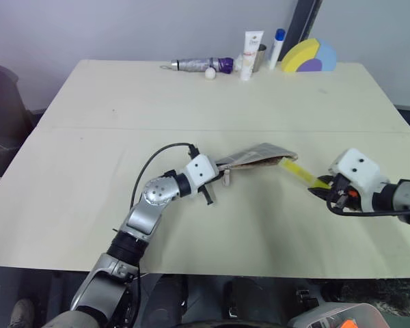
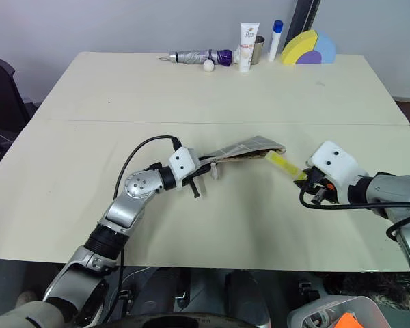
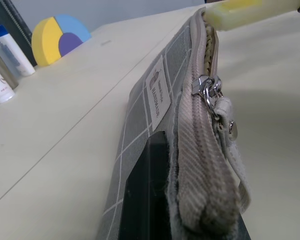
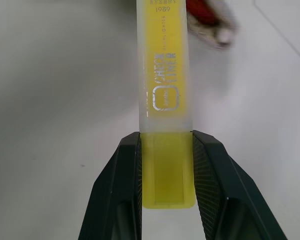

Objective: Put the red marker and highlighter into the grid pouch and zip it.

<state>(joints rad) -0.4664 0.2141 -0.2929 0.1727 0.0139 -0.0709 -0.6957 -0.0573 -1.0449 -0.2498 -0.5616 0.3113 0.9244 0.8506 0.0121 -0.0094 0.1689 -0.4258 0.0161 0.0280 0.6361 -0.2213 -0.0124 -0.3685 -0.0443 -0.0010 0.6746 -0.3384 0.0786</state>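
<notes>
right jaws [image 4: 166,167] clamp highlighter [image 4: 165,90] – tip at grid pouch [image 3: 155,100] mouth.

Bench [image 1: 123,137]: pale cream top, with a faint seam running across it side to side. Far edge holds a small cluster: silver folded umbrella [image 1: 195,65] with a purple end lying flat, small white ball [image 1: 210,73] just beside it, white tube [image 1: 251,53] standing upright, metal cup [image 1: 260,56] touching behind it, white bottle with blue cap [image 1: 277,46] near those, and a yellow-blue-purple half-round block [image 1: 309,56] at the right end of the group.
</notes>
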